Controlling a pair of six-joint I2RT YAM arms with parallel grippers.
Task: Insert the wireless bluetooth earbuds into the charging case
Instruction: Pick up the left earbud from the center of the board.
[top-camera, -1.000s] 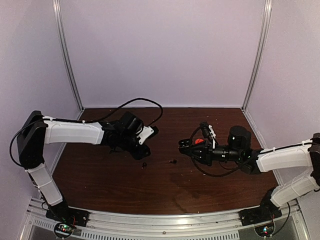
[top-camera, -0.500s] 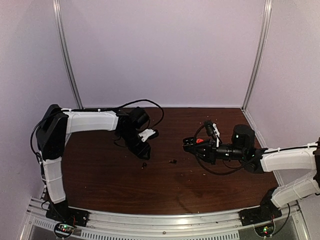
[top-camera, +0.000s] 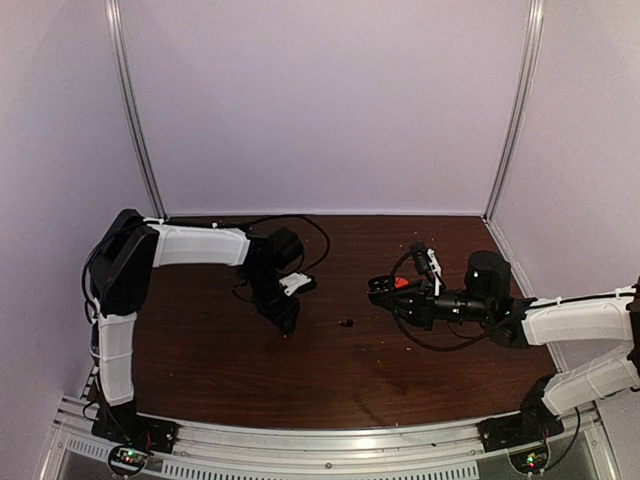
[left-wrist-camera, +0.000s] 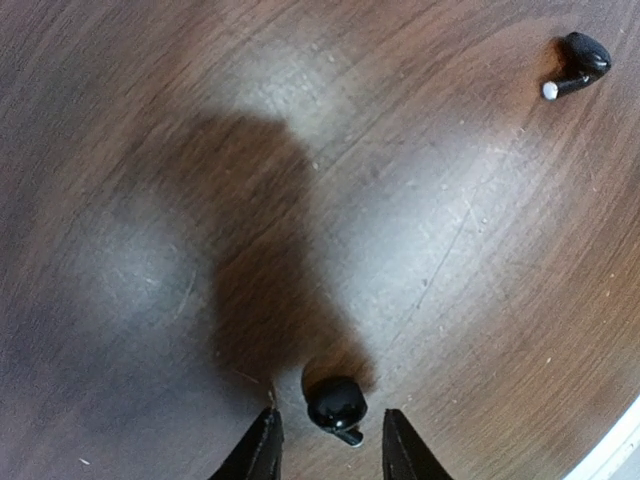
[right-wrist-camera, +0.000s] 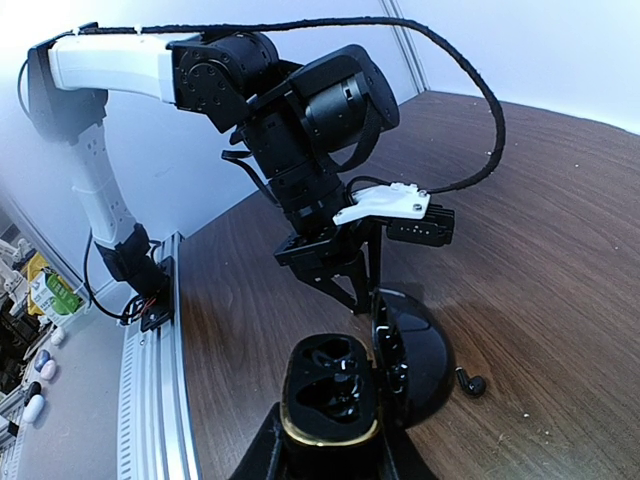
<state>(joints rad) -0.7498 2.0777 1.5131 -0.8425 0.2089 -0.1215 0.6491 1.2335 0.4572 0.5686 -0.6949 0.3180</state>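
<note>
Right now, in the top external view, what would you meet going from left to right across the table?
Left end effector → loose black earbud → charging case, held in the right end effector.

The left arm (top-camera: 195, 243) and right arm (top-camera: 575, 318) wear white shells over black joints. A black cable (right-wrist-camera: 498, 120) loops beside the left arm's wrist, above a white bracket (right-wrist-camera: 385, 205).

No legible text, label or number anywhere.
</note>
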